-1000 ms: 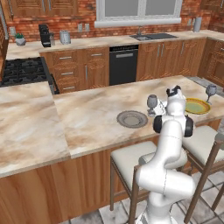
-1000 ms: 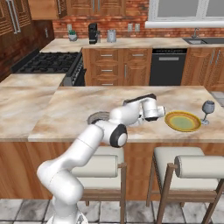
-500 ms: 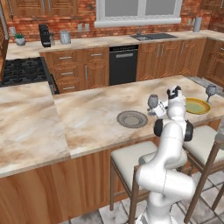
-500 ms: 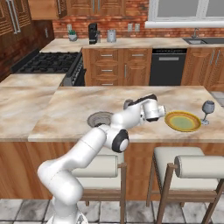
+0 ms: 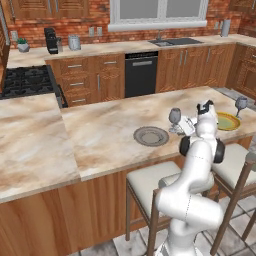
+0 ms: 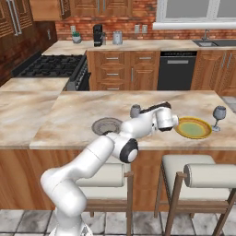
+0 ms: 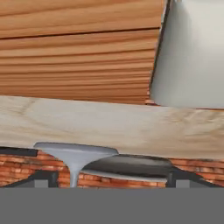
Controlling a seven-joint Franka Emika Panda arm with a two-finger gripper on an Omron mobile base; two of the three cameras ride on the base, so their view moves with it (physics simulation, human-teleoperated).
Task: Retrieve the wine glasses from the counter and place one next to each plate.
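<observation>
So the white robot arm is stretched low over the marbled island top (image 5: 105,135), and its two-finger gripper (image 5: 184,125) sits right at the clear grey-tinted stemmed wine glass (image 5: 174,117) that stands upright between the two plates. In the left base view that glass is just right of the round grey plate with the ringed rim (image 5: 151,135), with the hand pressed in close on its right side. From the right base view the same glass (image 6: 135,110) pokes up just behind the forearm, near the grey plate (image 6: 106,125), and the gripper (image 6: 146,112) itself is mostly tucked behind the wrist. I honestly cannot tell whether the fingers are clamped on the glass or loose beside it; the jaws are hidden in both base views. The hand view is rolled over: the glass's round flat foot and thin stem (image 7: 74,156) sit near the bottom edge, with the grey plate (image 7: 127,167) right behind and the two dark finger tips (image 7: 41,178) out wide on either side of them. The second stemmed glass (image 5: 241,104) is standing just past the yellow-olive plate (image 5: 226,121), near the far right end of the island; in the right base view it (image 6: 218,113) is just beside that plate (image 6: 192,127). Back on the beige counter (image 5: 125,48) by the brick wall there's a black coffee machine (image 5: 50,40).
</observation>
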